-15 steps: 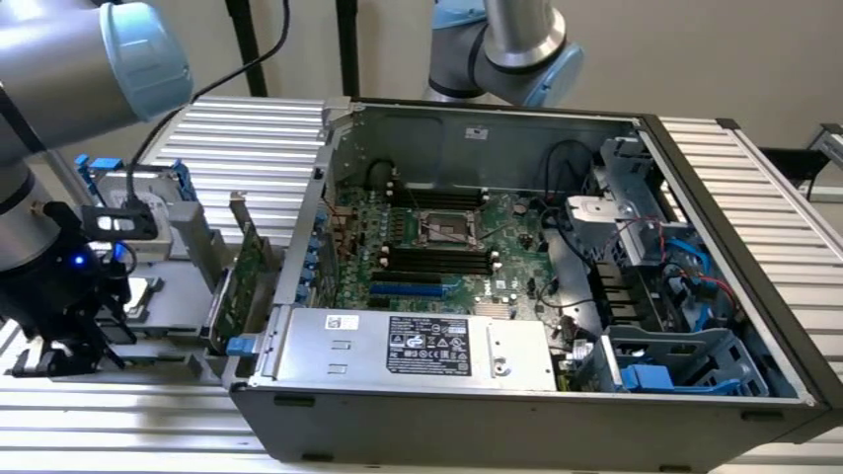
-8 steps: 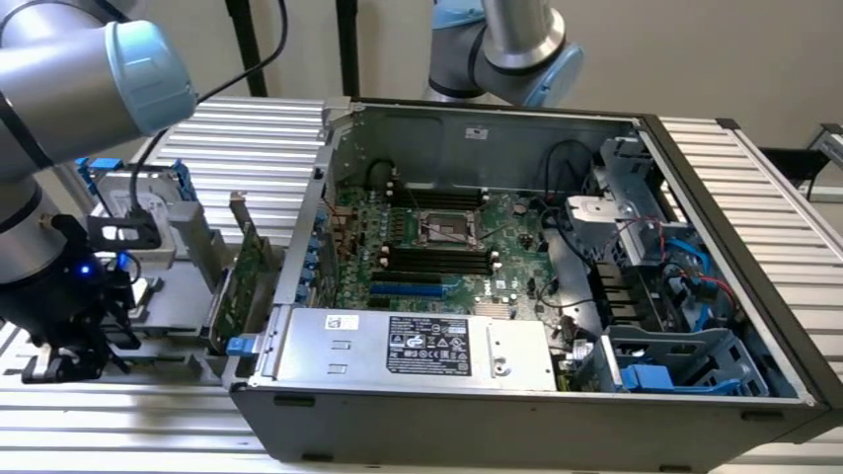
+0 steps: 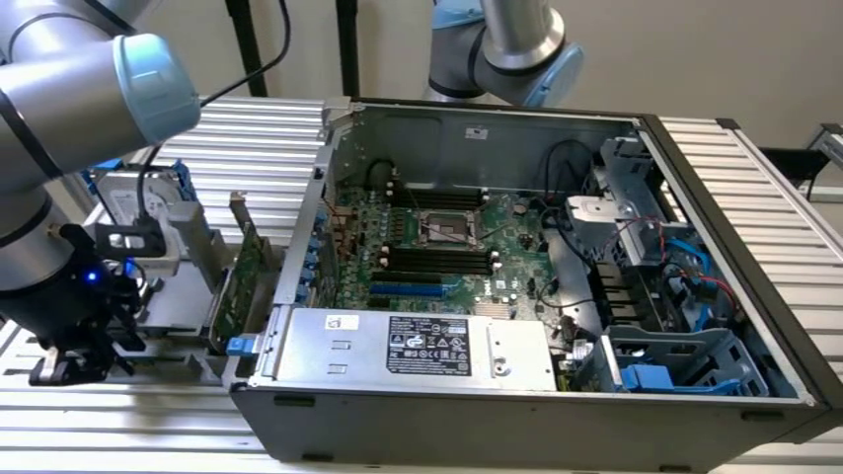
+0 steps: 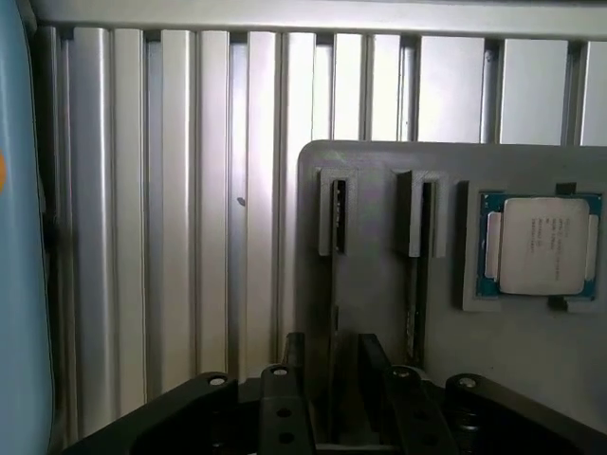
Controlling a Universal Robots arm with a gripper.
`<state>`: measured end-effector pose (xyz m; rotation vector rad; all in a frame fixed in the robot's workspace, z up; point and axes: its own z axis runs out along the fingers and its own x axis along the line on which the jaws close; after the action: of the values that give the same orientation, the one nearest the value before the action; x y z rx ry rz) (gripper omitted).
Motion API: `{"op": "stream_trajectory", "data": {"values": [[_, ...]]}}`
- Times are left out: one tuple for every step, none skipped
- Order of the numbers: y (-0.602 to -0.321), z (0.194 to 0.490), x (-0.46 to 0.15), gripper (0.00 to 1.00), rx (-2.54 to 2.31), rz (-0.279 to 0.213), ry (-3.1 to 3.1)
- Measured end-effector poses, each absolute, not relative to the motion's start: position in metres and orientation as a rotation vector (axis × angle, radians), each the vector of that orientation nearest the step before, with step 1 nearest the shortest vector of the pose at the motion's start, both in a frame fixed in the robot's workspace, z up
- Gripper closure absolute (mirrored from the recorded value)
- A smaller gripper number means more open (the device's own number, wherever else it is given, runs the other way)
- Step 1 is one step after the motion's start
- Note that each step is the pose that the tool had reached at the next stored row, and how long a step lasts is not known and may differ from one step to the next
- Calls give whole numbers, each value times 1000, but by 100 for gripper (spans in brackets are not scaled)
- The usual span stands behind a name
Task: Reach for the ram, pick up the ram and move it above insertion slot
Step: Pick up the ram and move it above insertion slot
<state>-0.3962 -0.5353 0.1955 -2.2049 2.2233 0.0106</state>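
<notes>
Exterior view: the black gripper hangs over the ribbed silver table, at the exterior view's left of the open gray metal computer case with its long black insertion slot. Wrist view: the fingers are spread and empty. The thin ram stands on edge in a smooth gray holder, between them.
</notes>
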Motion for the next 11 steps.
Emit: {"op": "stream_trajectory", "data": {"values": [[-535, 195, -396, 64, -2194, 11, 2235], [-535, 195, -396, 64, -2183, 11, 2245], [-535, 195, -396, 64, -2178, 11, 2250], [-535, 195, -396, 64, -2176, 11, 2251], [-535, 195, -396, 64, -2176, 11, 2252], [-534, 194, -396, 64, -2175, 11, 2252], [-534, 195, -396, 65, -2175, 11, 2252], [-534, 194, -396, 65, -2175, 11, 2252], [-534, 194, -396, 73, -2175, 11, 2252], [-534, 194, -396, 73, -2175, 11, 2252], [-534, 194, -396, 73, -2175, 11, 2252]]}}
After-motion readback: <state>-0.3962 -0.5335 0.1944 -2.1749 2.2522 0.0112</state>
